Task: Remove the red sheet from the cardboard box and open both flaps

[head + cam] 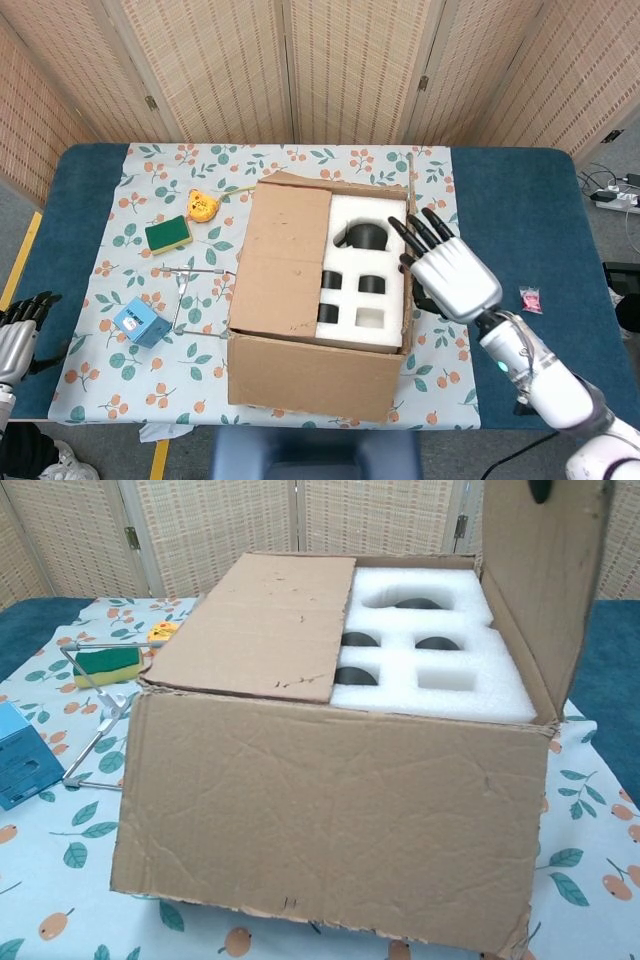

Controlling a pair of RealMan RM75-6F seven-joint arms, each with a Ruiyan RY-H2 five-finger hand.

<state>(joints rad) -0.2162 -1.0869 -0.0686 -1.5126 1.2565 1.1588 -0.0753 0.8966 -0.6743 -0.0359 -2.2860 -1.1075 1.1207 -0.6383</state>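
Fingers of the right hand (452, 276) are spread wide against the raised right flap (540, 590), which stands upright at the edge of the cardboard box (330, 820). White foam (365, 270) with dark hollows shows inside. Left flap (285, 260) lies flat. Left hand (18, 335) hangs at the table (520, 210) corner, its grip unclear. No red sheet shows.

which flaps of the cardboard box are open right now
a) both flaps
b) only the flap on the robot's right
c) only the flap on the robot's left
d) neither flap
b: the right flap stands upright with the right hand at it, baring the white foam insert, while the left flap lies flat over the cardboard box.
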